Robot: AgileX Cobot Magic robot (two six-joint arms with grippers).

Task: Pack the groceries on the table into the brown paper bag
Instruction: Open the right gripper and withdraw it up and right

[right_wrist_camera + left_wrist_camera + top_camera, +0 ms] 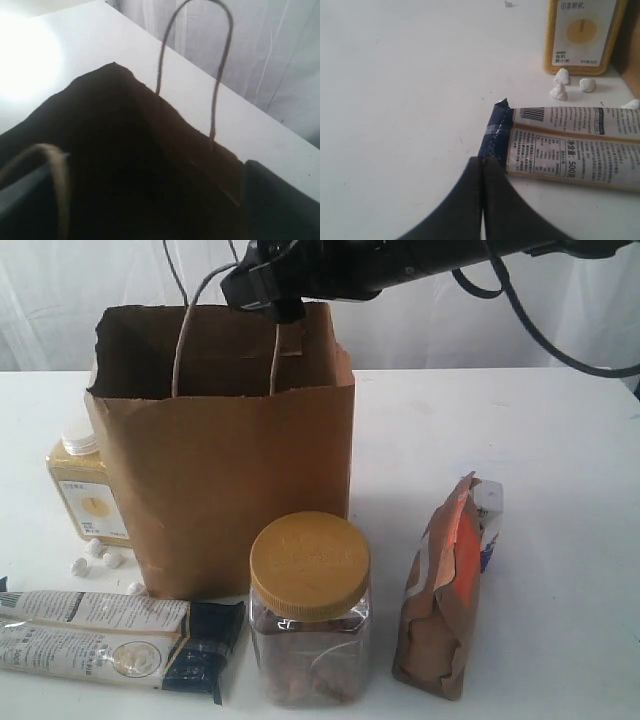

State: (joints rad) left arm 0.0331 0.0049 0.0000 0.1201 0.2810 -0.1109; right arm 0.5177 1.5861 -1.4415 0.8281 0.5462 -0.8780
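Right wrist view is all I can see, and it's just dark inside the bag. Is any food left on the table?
Observer: Yes, a clear jar with a yellow lid stands in front of the brown paper bag.
Operator: What's the other arm doing?
Observer: The left gripper is shut, its tips held well above the table.
Operator: Anything else?
Observer: A brown-orange pouch stands to the right of the jar.

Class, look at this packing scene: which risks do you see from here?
1. The right gripper hangs at the brown paper bag rim, beside a twine handle; it might snag.
2. The tall pouch stands upright and crumpled; a nudge may topple it.
3. Small white lumps lie beside the long packet; sliding it may scatter them.
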